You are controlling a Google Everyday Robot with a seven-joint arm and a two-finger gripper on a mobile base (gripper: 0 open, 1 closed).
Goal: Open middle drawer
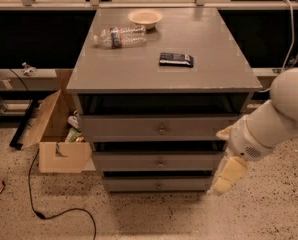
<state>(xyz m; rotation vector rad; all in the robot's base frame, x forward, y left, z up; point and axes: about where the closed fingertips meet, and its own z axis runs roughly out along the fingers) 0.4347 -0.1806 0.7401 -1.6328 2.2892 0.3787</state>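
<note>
The grey cabinet (159, 64) has three stacked drawers. The middle drawer (139, 162) is a wide shallow grey front with a small round metal knob (160, 163) at its centre, and it looks closed. My gripper (226, 155) is at the cabinet's right front corner, level with the middle drawer and well right of its knob. Its cream fingers (229, 175) stand apart and hold nothing. The white arm (284, 109) reaches in from the right.
On the cabinet top lie a plastic bottle (120, 36), a pale bowl (145, 17) and a dark flat packet (176, 59). An open cardboard box (56, 134) and a black cable (44, 204) are on the floor to the left. Dark shelving runs behind.
</note>
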